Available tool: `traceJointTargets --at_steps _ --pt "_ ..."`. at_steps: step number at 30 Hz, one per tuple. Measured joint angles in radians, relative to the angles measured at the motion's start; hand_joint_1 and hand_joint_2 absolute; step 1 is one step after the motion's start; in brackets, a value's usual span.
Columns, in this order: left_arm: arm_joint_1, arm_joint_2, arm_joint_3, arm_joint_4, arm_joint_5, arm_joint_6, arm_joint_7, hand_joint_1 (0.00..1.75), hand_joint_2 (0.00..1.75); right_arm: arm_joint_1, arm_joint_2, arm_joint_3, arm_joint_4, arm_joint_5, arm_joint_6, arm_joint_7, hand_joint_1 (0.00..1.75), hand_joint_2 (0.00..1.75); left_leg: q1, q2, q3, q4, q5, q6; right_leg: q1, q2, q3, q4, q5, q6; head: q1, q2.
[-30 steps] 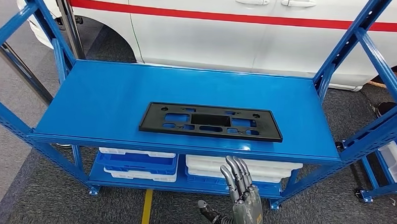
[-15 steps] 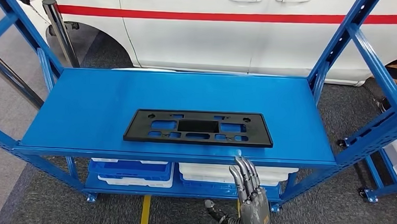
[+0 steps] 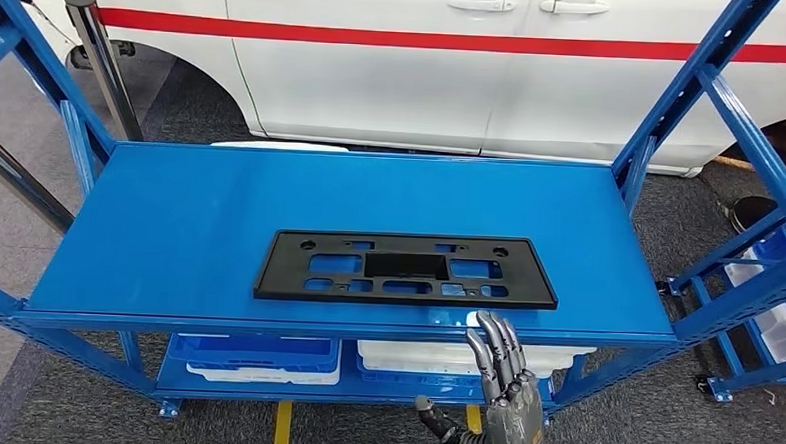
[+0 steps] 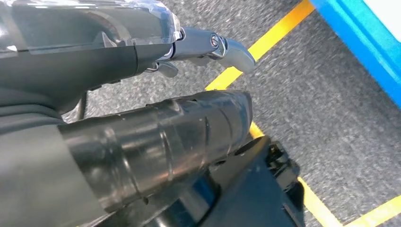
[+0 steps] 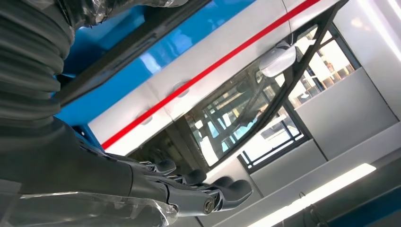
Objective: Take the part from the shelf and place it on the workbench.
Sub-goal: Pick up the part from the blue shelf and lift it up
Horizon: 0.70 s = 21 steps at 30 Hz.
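A big white car point(image 3: 455, 75) with a red stripe point(image 3: 457, 37) is parked behind. White and blue trays point(image 3: 263, 356) sit down low. A yellow line point(image 4: 265, 40) runs along the grey floor point(image 3: 51, 397).

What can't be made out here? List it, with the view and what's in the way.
- Contents of the blue and white bins on the lower level: head view, covered by the shelf top.
- Far end of the black part: right wrist view, out of frame.
- White car's roof: head view, cut off by the top edge.
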Motion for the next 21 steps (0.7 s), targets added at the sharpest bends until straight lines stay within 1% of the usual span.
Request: traceJointTargets --at_steps 1,2,3,4,5,6,7,8,9,10,11,13,14,15,17,18,19,20,21 --pt "-0.001 0.0 0.0 0.0 0.0 0.0 0.0 0.0 0.0 0.001 0.0 -0.003 -0.001 -0.001 0.0 0.0 0.0 1.75 -0.001 0.001 0.002 0.0 -0.003 0.005 0.0 -0.002 -0.039 0.07 -0.028 0.002 0.0 0.0" --pt "-0.001 0.0 0.0 0.0 0.0 -0.001 0.0 0.0 0.0 0.003 0.0 -0.006 -0.002 -0.002 0.0 0.0 0.0 1.75 -0.003 0.002 0.005 0.0 -0.006 0.008 0.0 -0.002 -0.079 0.135 -0.047 0.003 0.0 0.0" --pt "-0.001 0.0 0.0 0.0 0.0 -0.001 0.0 0.0 0.0 0.004 0.0 -0.008 -0.002 -0.003 0.0 0.0 0.0 1.75 -0.006 0.002 0.009 0.0 -0.01 0.01 0.0 -0.002 -0.109 0.176 -0.05 0.003 0.0 0.0" --pt "0.0 0.0 0.0 0.0 -0.001 -0.002 0.0 0.0 0.0 0.005 0.0 -0.01 -0.002 -0.004 0.0 0.0 0.0 1.75 -0.008 0.002 0.014 0.0 -0.015 0.01 0.001 -0.002 -0.121 0.18 -0.031 0.001 0.0 0.0" --pt "0.001 0.0 0.0 0.0 -0.001 -0.002 0.0 0.0 0.0 0.006 0.0 -0.012 -0.002 -0.005 0.0 0.0 0.0 1.75 -0.01 0.002 0.022 0.0 -0.019 0.01 0.004 -0.002 -0.114 0.145 0.006 -0.004 0.0 0.0" --pt "0.001 0.0 0.0 0.0 -0.001 -0.003 0.0 0.0 0.0 0.006 0.0 -0.013 -0.002 -0.005 0.0 0.0 0.0 1.75 -0.012 0.002 0.03 0.0 -0.025 0.01 0.008 -0.003 -0.09 0.079 0.053 -0.013 0.0 0.0" --pt "0.001 -0.001 0.0 0.001 -0.001 -0.003 0.0 0.0 0.0 0.006 0.0 -0.014 -0.003 -0.005 0.0 0.0 0.0 1.75 -0.015 0.002 0.038 -0.001 -0.031 0.008 0.013 -0.006 -0.064 0.014 0.087 -0.024 0.0 0.0" --pt "0.0 -0.002 0.0 0.001 -0.001 -0.003 0.0 0.0 0.0 0.006 0.0 -0.016 -0.004 -0.006 0.0 0.0 0.0 1.75 -0.017 0.002 0.043 -0.001 -0.037 0.005 0.018 -0.009 -0.041 -0.041 0.108 -0.033 0.0 0.0" --pt "0.0 -0.003 0.0 0.002 -0.001 -0.003 0.001 0.0 0.0 0.006 0.0 -0.018 -0.005 -0.006 0.0 0.0 0.0 1.75 -0.018 0.002 0.046 -0.002 -0.04 0.0 0.023 -0.011 -0.028 -0.074 0.116 -0.041 0.0 0.0" --pt "-0.001 -0.004 0.0 0.002 -0.001 -0.003 0.001 0.0 0.0 0.007 0.0 -0.02 -0.006 -0.007 0.0 0.0 0.0 1.75 -0.018 0.003 0.046 -0.003 -0.043 -0.004 0.026 -0.013 -0.023 -0.084 0.11 -0.045 0.0 0.0" --pt "-0.003 -0.004 0.0 0.002 -0.001 -0.003 0.001 0.0 0.0 0.008 0.0 -0.022 -0.007 -0.008 0.0 0.0 0.0 1.75 -0.018 0.005 0.049 -0.006 -0.044 -0.009 0.026 -0.011 -0.02 -0.092 0.109 -0.047 0.0 0.0" --pt "-0.004 -0.003 0.0 0.002 -0.001 -0.003 0.001 0.0 0.0 0.01 0.0 -0.025 -0.009 -0.011 0.0 0.0 0.0 1.75 -0.017 0.005 0.052 0.0 -0.054 -0.018 0.019 -0.009 -0.005 -0.108 0.11 -0.051 -0.001 0.0" --pt "-0.004 -0.003 0.0 0.002 -0.001 -0.003 0.001 0.0 0.0 0.011 0.001 -0.026 -0.01 -0.012 0.0 0.0 0.0 1.75 -0.017 0.004 0.043 0.026 -0.069 -0.023 0.014 -0.01 0.005 -0.118 0.11 -0.054 -0.001 0.0" --pt "-0.004 -0.003 0.0 0.002 -0.001 -0.003 0.001 0.0 0.0 0.011 0.002 -0.026 -0.011 -0.012 0.0 0.0 0.0 1.75 -0.015 0.003 0.021 0.074 -0.092 -0.028 0.01 -0.011 0.014 -0.125 0.109 -0.057 -0.002 0.0" --pt "-0.003 -0.003 0.0 0.002 -0.001 -0.003 0.001 0.0 0.0 0.011 0.003 -0.027 -0.012 -0.013 0.0 0.0 0.0 1.75 -0.009 0.002 -0.053 0.202 -0.141 -0.037 0.009 -0.012 0.023 -0.127 0.101 -0.062 -0.002 0.0" --pt "-0.001 -0.003 0.0 0.002 -0.001 -0.003 0.002 0.0 0.0 0.012 0.003 -0.027 -0.012 -0.013 0.0 0.0 0.0 1.75 -0.005 0.002 -0.086 0.249 -0.149 -0.042 0.009 -0.011 0.028 -0.127 0.097 -0.061 -0.002 0.0" --pt "0.0 -0.002 0.001 0.002 -0.001 -0.003 0.002 0.0 0.0 0.013 0.003 -0.027 -0.012 -0.013 0.0 -0.001 0.0 1.75 -0.002 0.002 -0.104 0.263 -0.136 -0.046 0.007 -0.009 0.033 -0.127 0.092 -0.059 -0.002 0.0" --pt "0.001 -0.002 0.001 0.002 0.0 -0.003 0.003 0.0 0.0 0.014 0.003 -0.029 -0.012 -0.013 0.0 -0.002 0.0 1.75 0.002 0.002 -0.103 0.24 -0.103 -0.05 0.005 -0.007 0.04 -0.125 0.086 -0.055 -0.002 0.0" --pt "0.002 -0.001 0.001 0.002 0.0 -0.003 0.004 0.0 0.0 0.015 0.003 -0.032 -0.012 -0.014 0.0 -0.002 0.0 1.75 0.006 0.003 -0.085 0.182 -0.055 -0.054 0.002 -0.005 0.049 -0.123 0.078 -0.05 -0.002 0.0"
